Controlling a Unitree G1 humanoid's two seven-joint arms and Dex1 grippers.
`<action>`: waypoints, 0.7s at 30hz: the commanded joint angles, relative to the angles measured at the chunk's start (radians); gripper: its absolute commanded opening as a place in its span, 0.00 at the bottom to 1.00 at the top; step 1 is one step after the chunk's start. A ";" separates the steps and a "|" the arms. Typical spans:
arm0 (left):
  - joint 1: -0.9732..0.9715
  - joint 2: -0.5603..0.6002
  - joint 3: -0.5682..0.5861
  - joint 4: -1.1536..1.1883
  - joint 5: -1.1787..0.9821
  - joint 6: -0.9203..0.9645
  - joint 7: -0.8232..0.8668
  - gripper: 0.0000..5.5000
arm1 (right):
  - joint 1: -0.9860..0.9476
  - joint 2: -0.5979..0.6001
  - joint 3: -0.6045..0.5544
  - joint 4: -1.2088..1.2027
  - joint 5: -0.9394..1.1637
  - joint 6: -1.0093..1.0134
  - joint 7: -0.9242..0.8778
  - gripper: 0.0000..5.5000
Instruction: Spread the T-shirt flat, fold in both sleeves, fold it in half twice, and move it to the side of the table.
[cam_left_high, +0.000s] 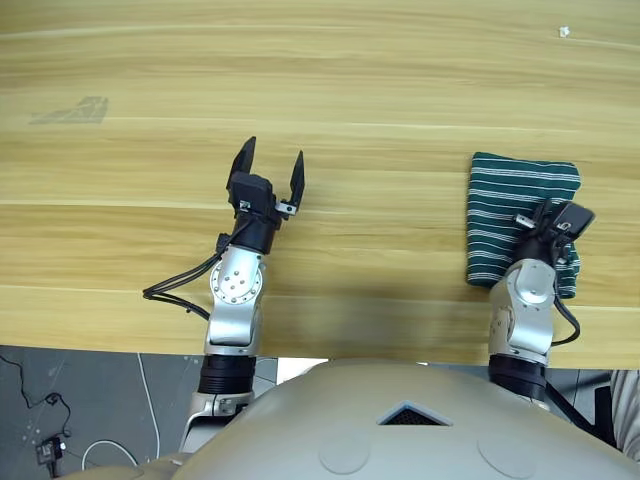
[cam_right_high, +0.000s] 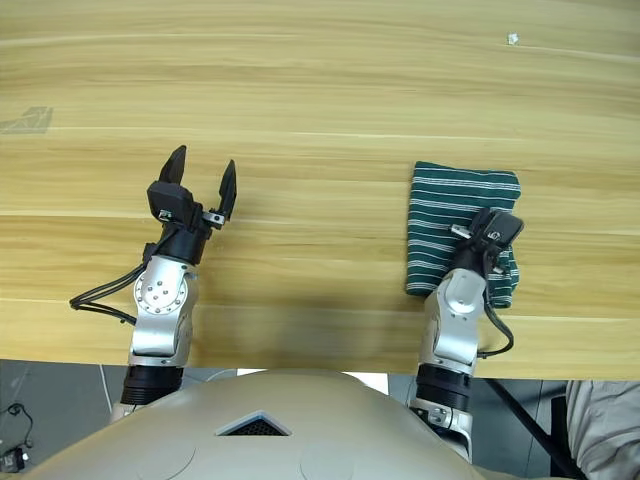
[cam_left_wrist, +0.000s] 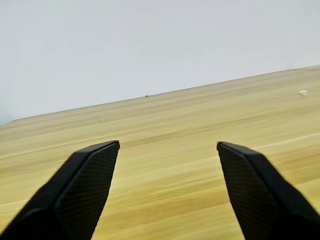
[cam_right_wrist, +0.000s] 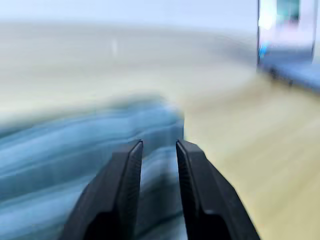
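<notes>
At your right on the worktop (cam_left_high: 380, 90) | folded T-shirt (cam_left_high: 505, 195) under right gripper (cam_left_high: 548, 218), fingers narrowly apart | left gripper (cam_left_high: 273, 160) wide, well apart from it

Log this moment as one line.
shirt: folded, right side of table | left claw: open over bare table | right claw: narrowly open over shirt

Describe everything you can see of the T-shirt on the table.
The T-shirt is dark green cloth with thin white stripes, folded into a compact rectangle. It lies flat on the wooden table, on the robot's right, close to the near edge. The right gripper is over its right side; contact is unclear.
</notes>
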 joint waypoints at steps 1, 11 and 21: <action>-0.028 -0.014 -0.015 -0.049 0.032 -0.020 0.023 0.66 | -0.109 -0.065 0.070 -0.027 -0.061 -0.204 0.068 0.23; -0.199 -0.069 0.002 0.181 0.000 -0.136 0.044 0.66 | -0.282 0.044 0.206 0.408 0.113 -0.606 0.258 0.23; -0.348 -0.060 0.090 0.263 -0.019 -0.187 0.100 0.66 | -0.414 -0.001 0.168 0.500 0.107 -0.657 0.294 0.23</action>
